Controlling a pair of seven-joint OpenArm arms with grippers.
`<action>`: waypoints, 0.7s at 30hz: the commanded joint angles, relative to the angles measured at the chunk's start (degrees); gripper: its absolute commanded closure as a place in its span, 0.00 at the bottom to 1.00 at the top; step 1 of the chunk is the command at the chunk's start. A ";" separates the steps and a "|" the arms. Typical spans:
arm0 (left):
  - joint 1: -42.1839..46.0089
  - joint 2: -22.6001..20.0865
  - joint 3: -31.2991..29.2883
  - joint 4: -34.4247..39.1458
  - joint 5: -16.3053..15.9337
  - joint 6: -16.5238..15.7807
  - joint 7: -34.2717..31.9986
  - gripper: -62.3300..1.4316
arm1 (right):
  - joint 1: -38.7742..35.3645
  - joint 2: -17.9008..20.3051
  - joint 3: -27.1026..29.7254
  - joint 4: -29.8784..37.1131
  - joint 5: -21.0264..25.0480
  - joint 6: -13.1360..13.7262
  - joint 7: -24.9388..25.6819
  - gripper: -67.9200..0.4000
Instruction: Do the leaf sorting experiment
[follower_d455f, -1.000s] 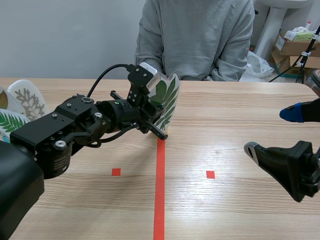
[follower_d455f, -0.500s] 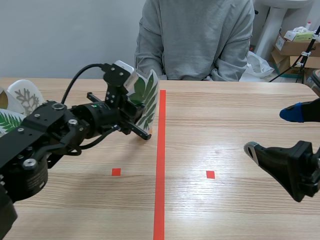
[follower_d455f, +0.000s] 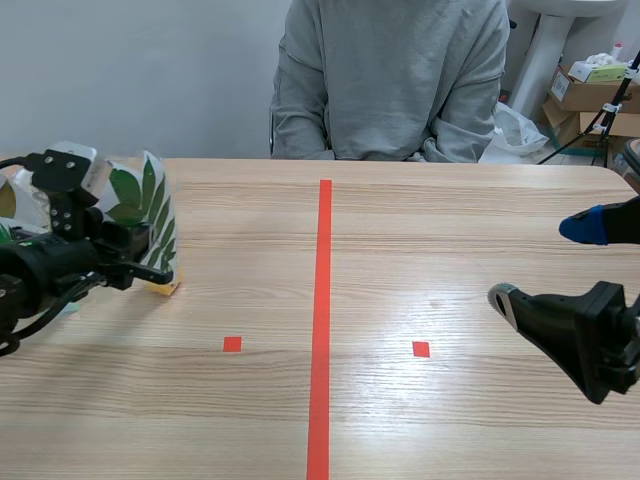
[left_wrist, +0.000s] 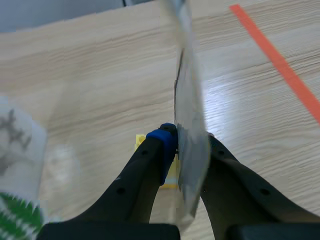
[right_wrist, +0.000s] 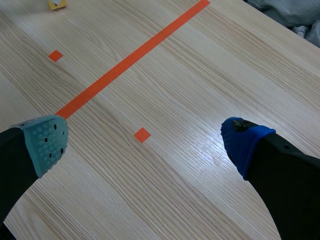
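Since the sorting seems to collect cards on the left of the red tape line (follower_d455f: 320, 320), I read the left gripper (left_wrist: 187, 142) as being where it is in order to stand its card among the others. It is clamped on the laminated green-leaf card (follower_d455f: 140, 205), pinching the thin sheet low down from both faces, so the card stands upright and edge-on to my wrist camera. The card's yellow base block (follower_d455f: 165, 289) sits at or just on the table (follower_d455f: 450, 220) – I cannot tell whether it bears weight yet. Gripping low, near the base, is my guess at why the sheet stays so straight.

Just beside the gripper lie a card with a grey leaf (left_wrist: 17, 145) and a green fern card (left_wrist: 17, 220); these crowd the spot, and a careless release could tip one. The right gripper (right_wrist: 145, 140) hangs with its fingers spread wide and empty over the table's far right, well apart – no obstacle. A person (follower_d455f: 390, 80) in a grey sweatshirt sits across the table.
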 joint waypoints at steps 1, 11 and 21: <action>0.00 -1.01 -1.79 0.70 -1.51 0.13 -0.85 0.91 | 0.81 0.42 0.17 0.04 0.44 -0.13 0.68 0.07; 1.68 -4.11 -10.21 0.24 -2.99 4.26 0.46 0.91 | 0.81 -0.20 0.15 0.04 0.44 -0.13 0.68 0.07; 1.62 -5.46 -10.32 -0.15 0.37 9.55 -0.44 0.91 | 0.81 -0.20 0.15 0.04 0.44 -0.13 0.66 0.07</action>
